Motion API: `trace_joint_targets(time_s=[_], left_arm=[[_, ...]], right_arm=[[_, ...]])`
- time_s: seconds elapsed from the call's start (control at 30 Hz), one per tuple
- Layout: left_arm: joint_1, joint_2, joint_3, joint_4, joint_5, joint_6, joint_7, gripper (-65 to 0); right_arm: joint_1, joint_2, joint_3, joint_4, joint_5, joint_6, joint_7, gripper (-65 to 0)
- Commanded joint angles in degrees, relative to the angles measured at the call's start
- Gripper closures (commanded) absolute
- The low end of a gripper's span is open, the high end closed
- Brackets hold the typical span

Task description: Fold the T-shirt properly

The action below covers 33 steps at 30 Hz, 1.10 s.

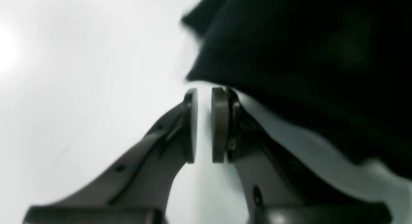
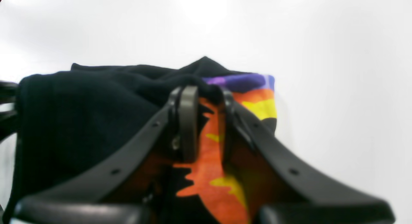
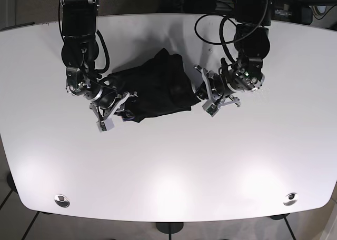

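One black T-shirt (image 3: 155,88) sits bunched in a loose heap near the middle of the white table (image 3: 168,171), toward the far side, with a peak of cloth poking up at its back edge. In the right wrist view the shirt (image 2: 80,121) shows a bright print of orange, yellow and purple on the fold running between the fingers.

Over on the left of the base view, the right gripper (image 3: 122,106) is at the heap's near-left corner. Its jaws stand a little apart with the printed cloth passing between them; whether the pads actually pinch the fabric I cannot tell.

Moving right, the left gripper (image 3: 202,95) sits just beside the shirt's right edge. Up close, that gripper (image 1: 204,124) has its pads nearly together with a thin strip of bare table showing through, nothing between them, and the dark cloth (image 1: 305,72) lies just past the fingertips.

Plenty of open tabletop lies all round, widest at the front. No readable lettering shows on the print.
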<state>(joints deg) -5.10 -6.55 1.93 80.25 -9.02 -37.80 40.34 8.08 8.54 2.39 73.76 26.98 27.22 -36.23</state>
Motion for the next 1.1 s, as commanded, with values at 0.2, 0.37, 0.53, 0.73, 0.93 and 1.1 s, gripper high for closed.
trace_joint_targets(time_s=[0.2, 0.37, 0.53, 0.73, 0.93, 1.1], left_arm=[[-5.93, -3.52, -0.40, -3.54, -0.08, -0.04, -3.46, -6.3], [1.98, -3.70, -0.13, 16.59, -0.08, -0.04, 1.47, -6.3], [11.13, -0.88, 3.30, 28.98, -0.17, -0.13, 2.52, -6.3], [16.22, 0.52, 15.25, 30.13, -0.43, -0.13, 2.52, -6.3], [15.26, 0.96, 11.91, 21.60, -0.87, -0.13, 2.26, -6.3], [5.24, 0.00, 7.16, 5.77, -0.87, -0.13, 2.26, -6.3]], right_arm=[[-2.23, 0.39, 0.46, 14.38, 0.84, 0.43, -1.09, -10.8], [-1.53, 0.39, 5.65, 17.28, 0.40, 0.43, -4.78, -10.8], [1.55, 2.59, 4.51, 10.24, 0.40, 0.43, -4.43, -10.6], [4.19, 3.29, -1.03, 0.66, 0.31, 0.43, 1.46, -10.3], [3.92, 3.38, -2.09, -4.70, 0.31, 0.51, 5.85, -10.3], [1.90, 6.28, -1.91, -4.61, 0.75, 0.87, 6.29, -10.1]])
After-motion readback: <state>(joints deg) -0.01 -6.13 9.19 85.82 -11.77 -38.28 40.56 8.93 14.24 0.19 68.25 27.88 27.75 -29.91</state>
